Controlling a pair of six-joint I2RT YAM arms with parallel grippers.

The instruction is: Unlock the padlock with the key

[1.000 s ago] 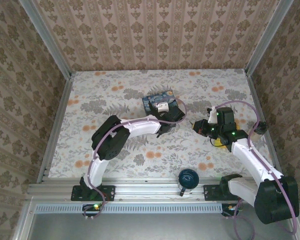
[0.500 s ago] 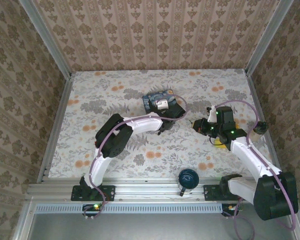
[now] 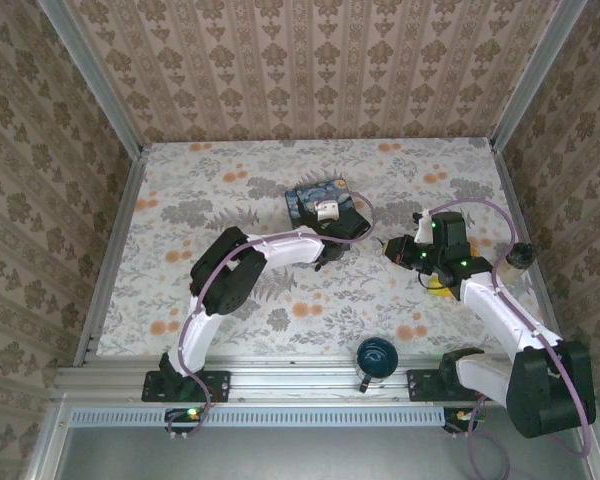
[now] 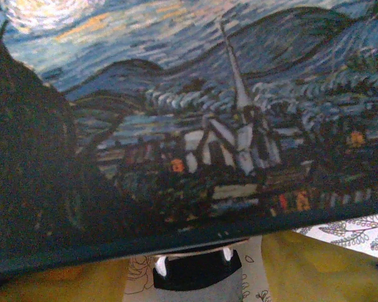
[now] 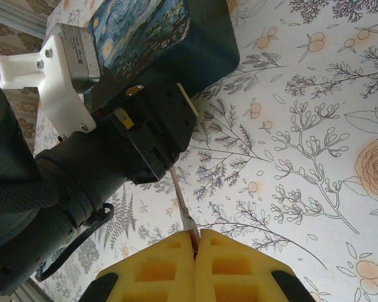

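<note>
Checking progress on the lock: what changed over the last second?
The left gripper eased forward, closer against the painted tin, which turned slightly. Its open jaws now straddle the padlock. The right gripper stayed shut on the key, barely moving.

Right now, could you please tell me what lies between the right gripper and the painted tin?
In the right wrist view, the left gripper sits between them, at the tin's edge; the key in the right gripper points at it.
</note>
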